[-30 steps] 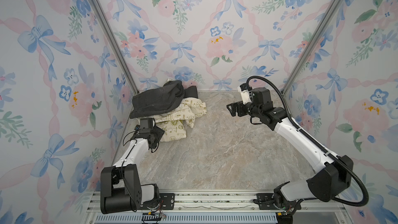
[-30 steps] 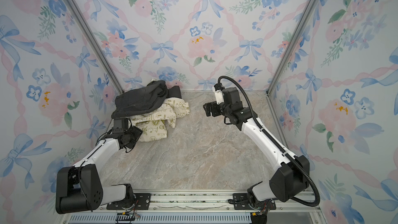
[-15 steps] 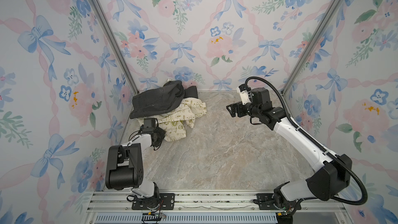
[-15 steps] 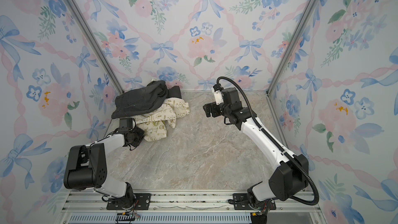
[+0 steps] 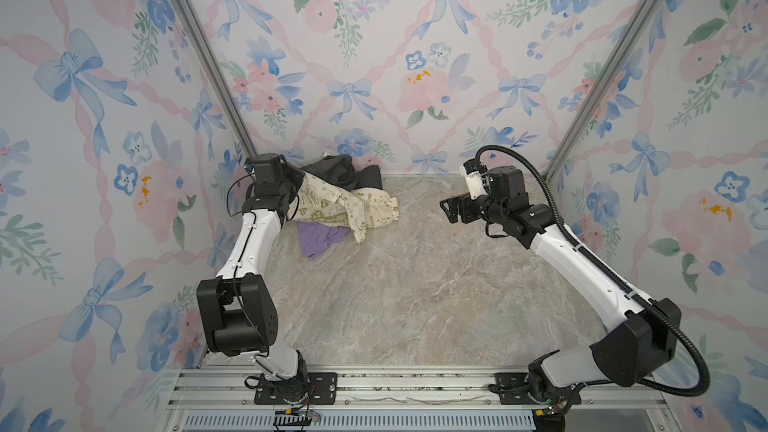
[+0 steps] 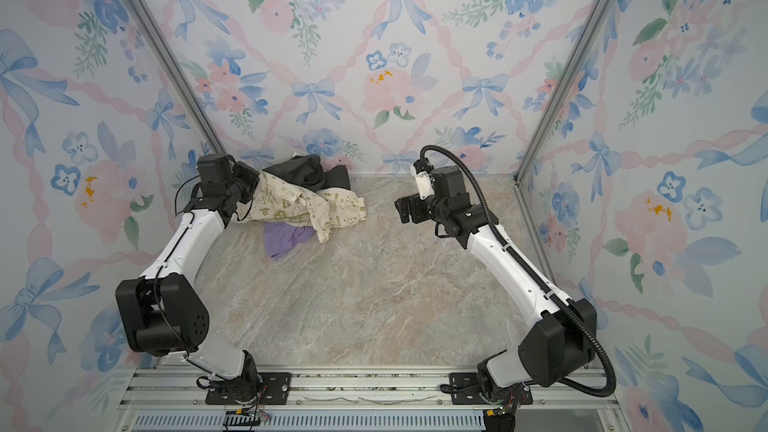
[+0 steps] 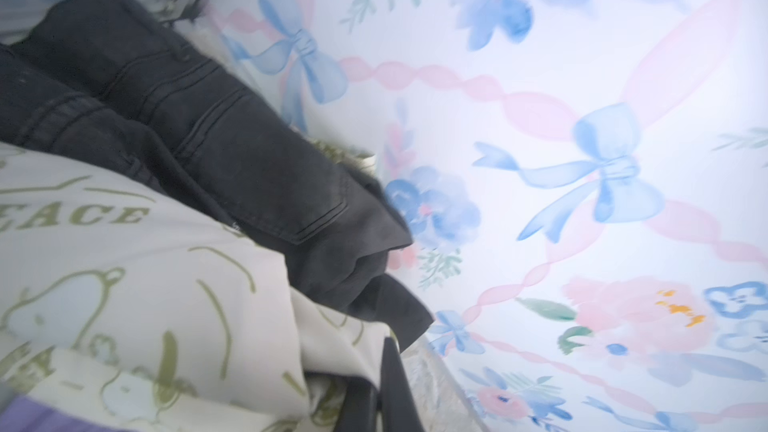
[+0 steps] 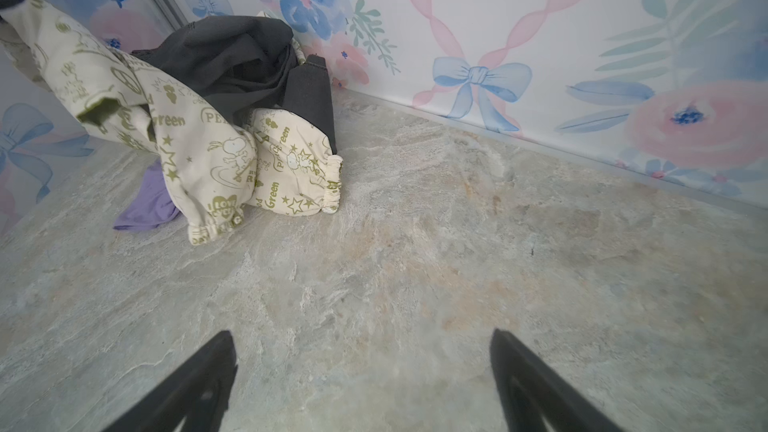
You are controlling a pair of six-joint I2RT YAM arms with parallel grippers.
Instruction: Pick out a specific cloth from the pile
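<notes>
Floral walls (image 5: 374, 56) are backing the left tool (image 5: 300, 184) clenching one cream cloth (image 5: 332, 206) end aloft, and the released right tool (image 5: 448, 210) is pinching nothing.

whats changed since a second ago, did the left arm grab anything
The left claw shut on the cream printed cloth and lifted it up and back toward the rear left corner. That bared the lavender cloth lying on the table. The dark grey garment bunched up against the back wall. The right claw stayed open in the same spot.
</notes>
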